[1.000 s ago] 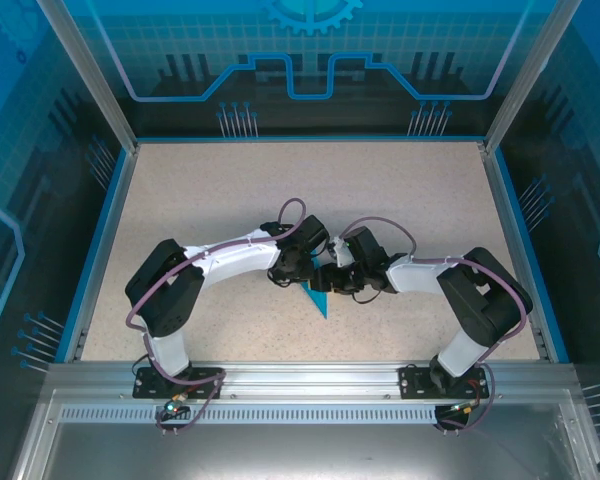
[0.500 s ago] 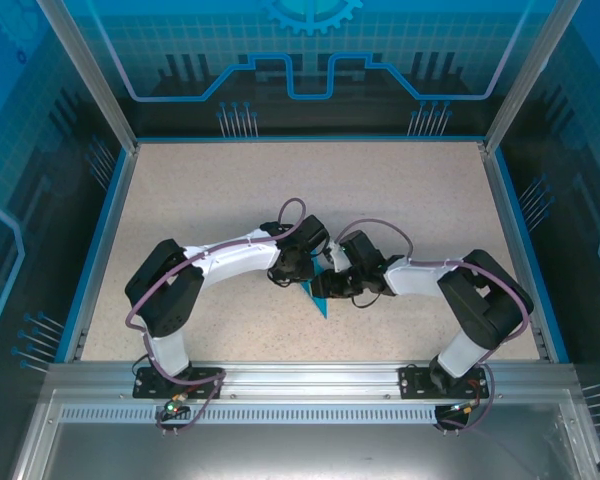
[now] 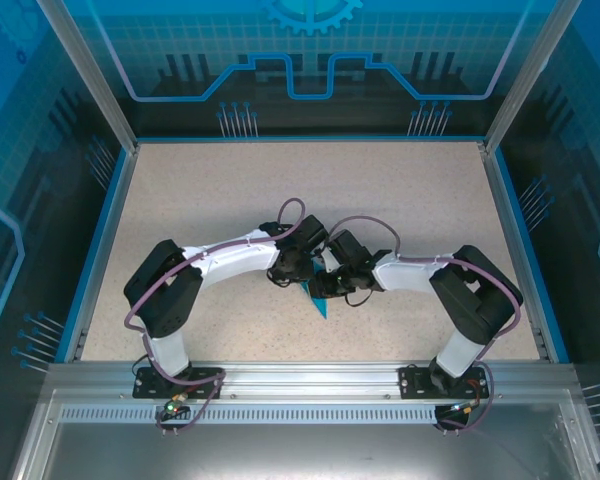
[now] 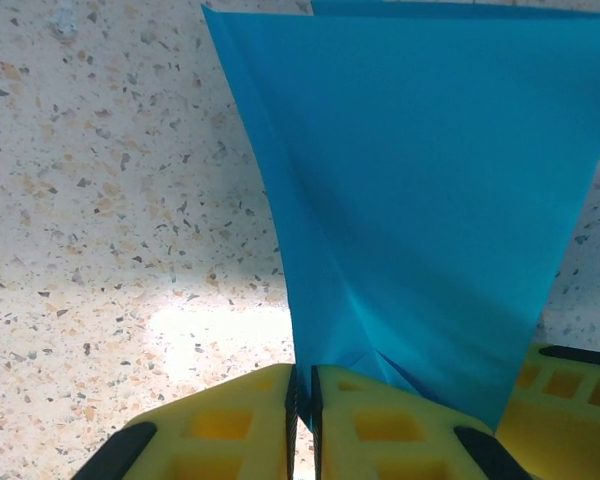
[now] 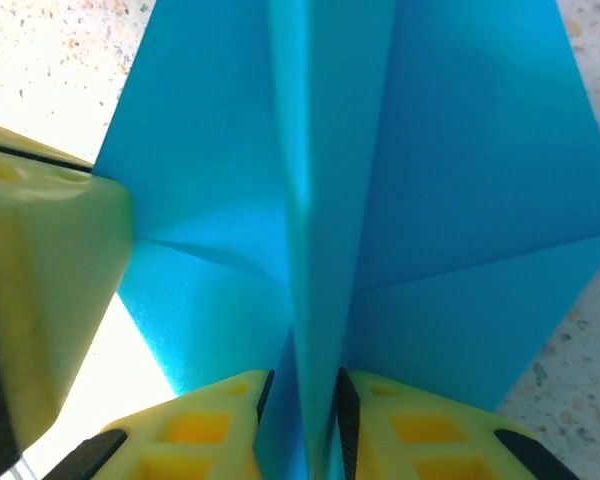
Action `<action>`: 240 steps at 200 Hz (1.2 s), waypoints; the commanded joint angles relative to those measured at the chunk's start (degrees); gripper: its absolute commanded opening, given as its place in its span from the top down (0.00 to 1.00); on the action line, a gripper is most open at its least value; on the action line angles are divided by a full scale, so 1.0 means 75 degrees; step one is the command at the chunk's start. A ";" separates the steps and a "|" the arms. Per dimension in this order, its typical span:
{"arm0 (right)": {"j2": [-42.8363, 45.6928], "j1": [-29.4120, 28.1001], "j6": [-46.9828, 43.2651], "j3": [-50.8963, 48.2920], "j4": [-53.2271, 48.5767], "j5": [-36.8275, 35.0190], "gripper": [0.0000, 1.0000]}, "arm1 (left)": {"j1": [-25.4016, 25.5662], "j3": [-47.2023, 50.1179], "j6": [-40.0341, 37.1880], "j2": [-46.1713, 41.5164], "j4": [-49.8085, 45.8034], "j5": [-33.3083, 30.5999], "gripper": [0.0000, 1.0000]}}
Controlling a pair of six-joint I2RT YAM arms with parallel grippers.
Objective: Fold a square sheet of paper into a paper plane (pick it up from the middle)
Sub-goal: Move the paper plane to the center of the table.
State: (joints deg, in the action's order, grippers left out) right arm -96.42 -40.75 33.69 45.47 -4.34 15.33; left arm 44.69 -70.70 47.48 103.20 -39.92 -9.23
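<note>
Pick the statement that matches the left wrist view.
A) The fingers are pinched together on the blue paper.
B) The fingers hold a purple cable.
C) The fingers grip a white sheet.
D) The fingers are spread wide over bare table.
A: the left gripper has its yellow fingers closed to a hairline gap, with the blue paper rising from between them.

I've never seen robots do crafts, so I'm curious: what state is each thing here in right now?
Paper: folded and creased, with a ridge raised along its middle.
Left tool: shut on the paper.
Right tool: part open around the ridge.
</note>
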 commanded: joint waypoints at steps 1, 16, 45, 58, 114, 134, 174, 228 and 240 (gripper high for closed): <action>-0.0139 -0.0157 -0.0212 0.0266 -0.0563 -0.0391 0.74 | -0.0051 0.0158 -0.0139 -0.0275 0.0013 -0.0078 0.84; -0.0170 -0.0203 -0.0243 0.0359 -0.0748 -0.0537 0.72 | -0.0051 0.0160 -0.0135 -0.0270 0.0050 -0.0069 0.83; -0.0209 -0.0261 -0.0261 0.0458 -0.0816 -0.0556 0.78 | -0.0047 0.0180 -0.0129 -0.0280 0.0089 -0.0070 0.81; -0.0197 -0.0305 -0.0227 0.0495 -0.0850 -0.0618 0.82 | -0.0060 0.0238 -0.0140 -0.0350 0.0170 -0.0052 0.80; 0.0337 -0.0442 -0.0232 0.0900 -0.1595 -0.1546 0.93 | -0.0096 0.0790 -0.0205 -0.1220 0.0852 -0.0070 0.68; 0.0585 -0.0496 -0.0238 0.1135 -0.2140 -0.2190 0.94 | -0.0092 0.1136 -0.0240 -0.1752 0.1155 -0.0153 0.61; 0.0575 -0.0508 -0.0121 0.1932 -0.3257 -0.3652 0.95 | -0.0288 0.1951 -0.0174 -0.2897 0.1620 -0.0444 0.52; -0.0935 -0.0508 0.0005 0.3809 -0.4682 -0.4681 0.94 | -0.1058 0.2967 -0.0014 -0.3707 0.1935 -0.0182 0.46; -0.1246 -0.0484 0.0031 0.4133 -0.4784 -0.4671 0.94 | -0.1180 0.3129 -0.0025 -0.3812 0.1986 -0.0099 0.46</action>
State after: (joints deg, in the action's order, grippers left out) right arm -101.10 -43.62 32.97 72.20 -33.63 -16.25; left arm 37.60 -49.78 46.65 76.66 -26.61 -11.07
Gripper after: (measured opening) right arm 0.061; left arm 0.544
